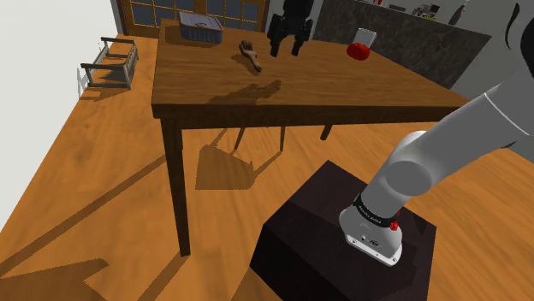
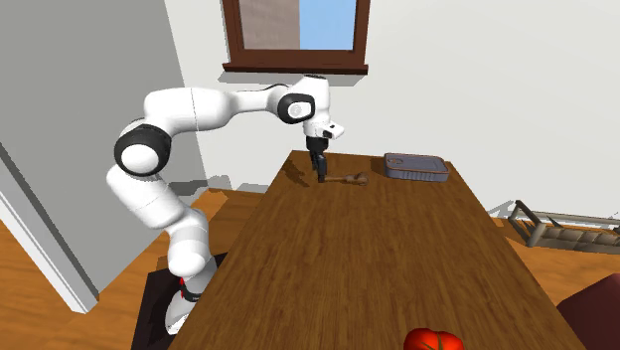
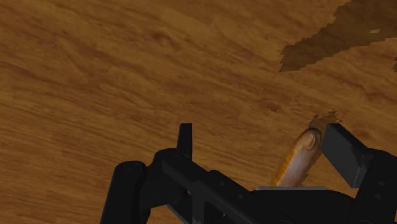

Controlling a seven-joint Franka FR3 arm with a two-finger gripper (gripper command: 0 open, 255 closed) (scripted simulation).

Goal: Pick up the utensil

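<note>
hand: black, two fingers standing well apart; released, grasping nothing.

utensil: brown, wood-like, with a rounded end. it lies on the table between the fingers but off centre, just beside one finger and well clear of the other. its long axis runs back under the hand, across the line between the fingers, so closing would take it across its width. judged to need a small sideways shift to centre it, then a descent.

second exterior view: the hand hangs over one end of the utensil. the rest of it runs toward that view's right, pointing at a grey tray near the table's far end.

hidden or unclear: in the wrist view most of the utensil's length is behind the hand's body. its working end is too small to tell spoon from spatula. the gap between fingertips and table cannot be read. whether the nearer finger touches the utensil cannot be told.
</note>
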